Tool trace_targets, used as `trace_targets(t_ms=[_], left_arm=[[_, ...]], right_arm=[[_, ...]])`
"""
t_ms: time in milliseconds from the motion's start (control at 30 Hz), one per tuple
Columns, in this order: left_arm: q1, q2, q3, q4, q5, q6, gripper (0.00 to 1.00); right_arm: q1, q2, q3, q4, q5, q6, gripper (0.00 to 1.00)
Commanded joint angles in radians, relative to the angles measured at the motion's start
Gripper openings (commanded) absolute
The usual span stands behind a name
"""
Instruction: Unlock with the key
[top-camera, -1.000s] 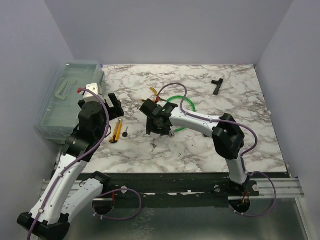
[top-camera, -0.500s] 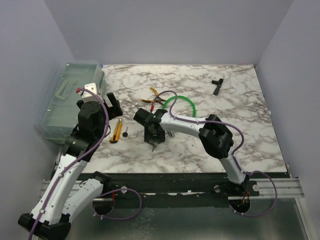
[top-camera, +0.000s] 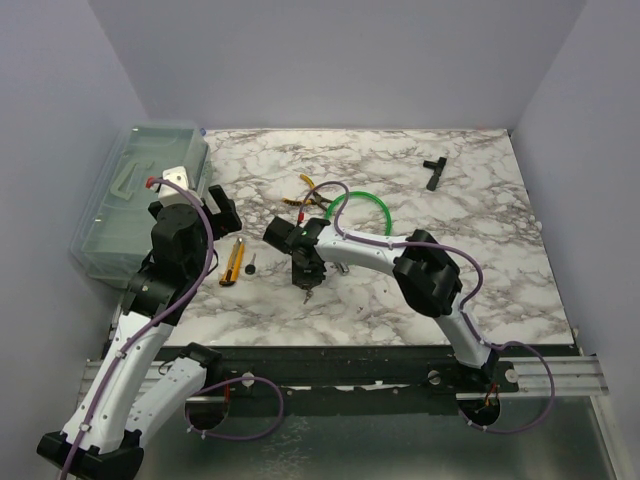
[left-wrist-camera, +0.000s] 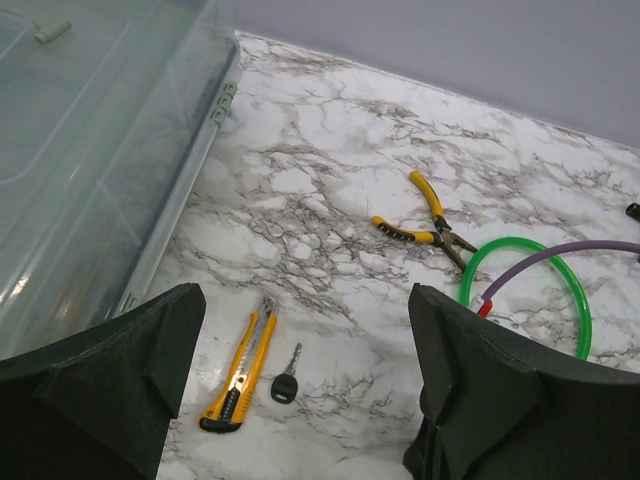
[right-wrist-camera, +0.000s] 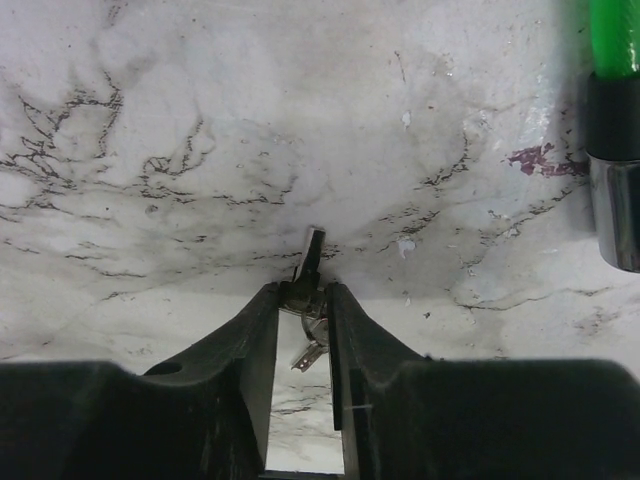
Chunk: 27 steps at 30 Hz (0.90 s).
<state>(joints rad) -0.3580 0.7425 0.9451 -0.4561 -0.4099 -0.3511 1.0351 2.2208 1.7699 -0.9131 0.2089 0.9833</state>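
The key (right-wrist-camera: 313, 252) is a tiny pale metal one lying on the marble table (top-camera: 400, 300). Its blade pokes out ahead of my right gripper (right-wrist-camera: 303, 292), whose fingertips press on its head from both sides. A second small key on the same ring (right-wrist-camera: 311, 350) hangs between the fingers. From above, the right gripper (top-camera: 307, 283) points down at the table's near middle. A green cable loop (top-camera: 365, 203) with a black and chrome end (right-wrist-camera: 615, 200) lies just right of it. My left gripper (left-wrist-camera: 300, 400) hovers open over the left side, holding nothing.
Below the left gripper lie a yellow utility knife (left-wrist-camera: 240, 372) and a black-headed key (left-wrist-camera: 283, 385). Yellow-handled pliers (left-wrist-camera: 425, 218) rest farther back. A clear plastic box (top-camera: 135, 200) fills the left edge. A black T-shaped part (top-camera: 433, 170) sits at the back right.
The right gripper moved slightly toward the near edge, came down over the small key, and its jaws narrowed onto it. The left arm stayed still.
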Motion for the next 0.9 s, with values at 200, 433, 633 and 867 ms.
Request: trace_targets(t_ms=[200, 433, 633, 867], left_arm=[[0.01, -0.003, -0.006, 0.013, 0.01, -0.007, 0.9], [0.01, 0.008, -0.008, 0.013, 0.029, -0.005, 0.9], [0.01, 0.027, -0.016, 0.038, 0.141, 0.004, 0.9], [0.009, 0.067, -0.017, 0.049, 0.283, -0.033, 0.9]], right_arm=[[0.019, 0.067, -0.081, 0.067, 0.005, -0.028, 0.08], [0.019, -0.035, -0.223, 0.254, 0.011, -0.162, 0.05], [0.019, -0.118, -0.334, 0.415, -0.008, -0.253, 0.05], [0.019, -0.183, -0.423, 0.514, 0.013, -0.299, 0.01]])
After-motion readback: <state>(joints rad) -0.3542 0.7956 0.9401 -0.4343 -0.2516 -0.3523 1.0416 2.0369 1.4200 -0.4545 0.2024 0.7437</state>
